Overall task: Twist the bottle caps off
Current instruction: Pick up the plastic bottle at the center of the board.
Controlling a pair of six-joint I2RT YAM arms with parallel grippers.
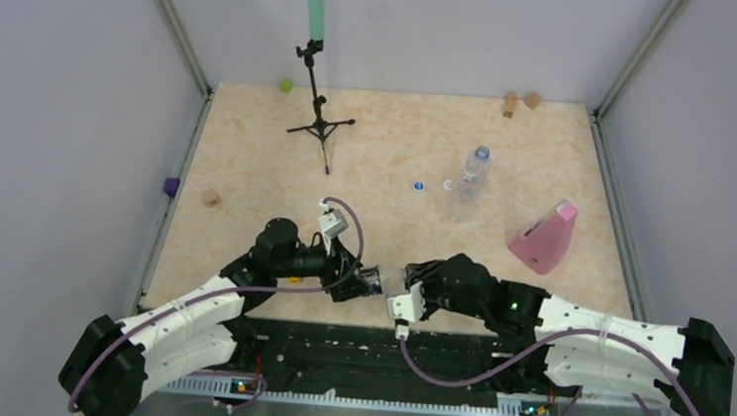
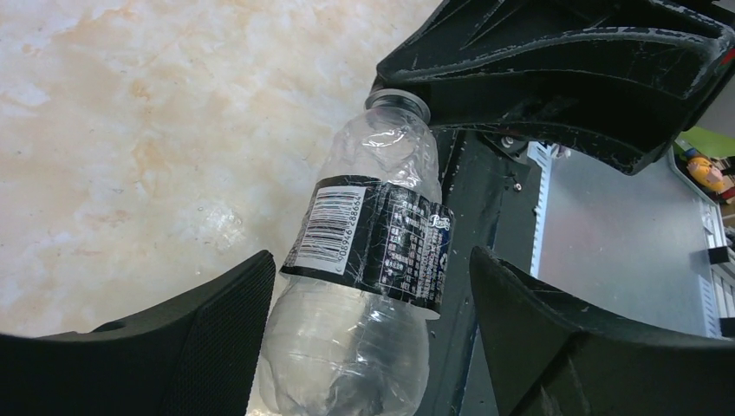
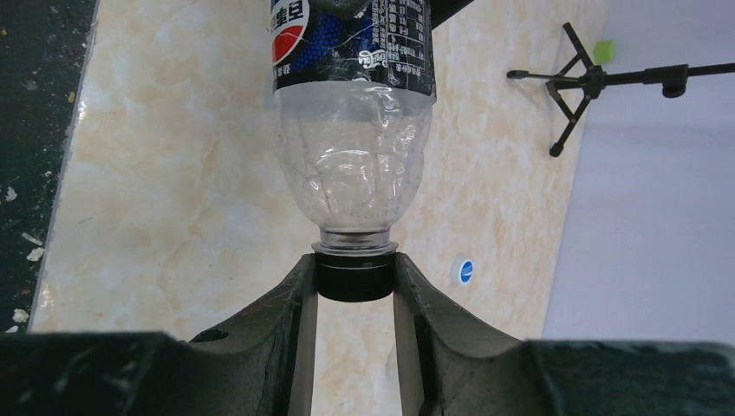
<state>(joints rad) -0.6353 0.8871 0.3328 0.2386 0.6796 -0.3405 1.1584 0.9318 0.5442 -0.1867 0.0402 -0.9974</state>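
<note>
Step in hand: unscrewing the black cap (image 3: 354, 282) of the black-label bottle (image 3: 354, 147). Bottle is sideways above near-centre of the table (image 1: 249, 159), between the two tools, cap end to the right. It's not touching the table.

R tool (image 3: 354, 264): clamped on the black cap, one finger each side, neck ring just clear of the tips.

L tool (image 2: 373, 264): jaws apart round the bottle body below the label. One pad touches the plastic; a gap shows on the other side, so no firm hold on the body.

Farther off, right of centre: blue cap (image 1: 418, 185) and white cap (image 1: 448, 184) lie loose on the table beside a standing bottle (image 1: 472, 179). Whether that bottle has a cap, can't tell.

Next, prob.: L tool must pinch the body tight before R twists, else the bottle just spins with the cap. Thin plastic will likely crumple, so keep the squeeze moderate.
</note>
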